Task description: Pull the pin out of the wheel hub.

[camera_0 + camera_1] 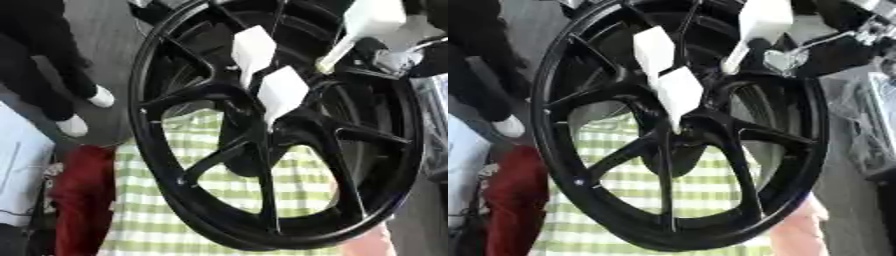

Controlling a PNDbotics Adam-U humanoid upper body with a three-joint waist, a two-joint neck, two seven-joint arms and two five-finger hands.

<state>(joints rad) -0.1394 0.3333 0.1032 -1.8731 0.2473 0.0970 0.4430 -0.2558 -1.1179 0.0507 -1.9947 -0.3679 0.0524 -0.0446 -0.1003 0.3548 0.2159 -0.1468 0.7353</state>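
A large black spoked wheel stands tilted and fills most of both views. Two white paddle-shaped pins stick out of the hub at its centre, one just above the other. A third white pin with a pale stem is at the upper right, away from the hub. Black and silver parts of my right hand sit right beside that pin, against the wheel's upper right rim. Whether the hand holds the pin is hidden. My left hand does not show.
Behind the wheel lies a green-and-white checked cloth. A red cloth and a white object are at the lower left. A person in black with white shoes stands at the far left. Something pink shows at the lower right.
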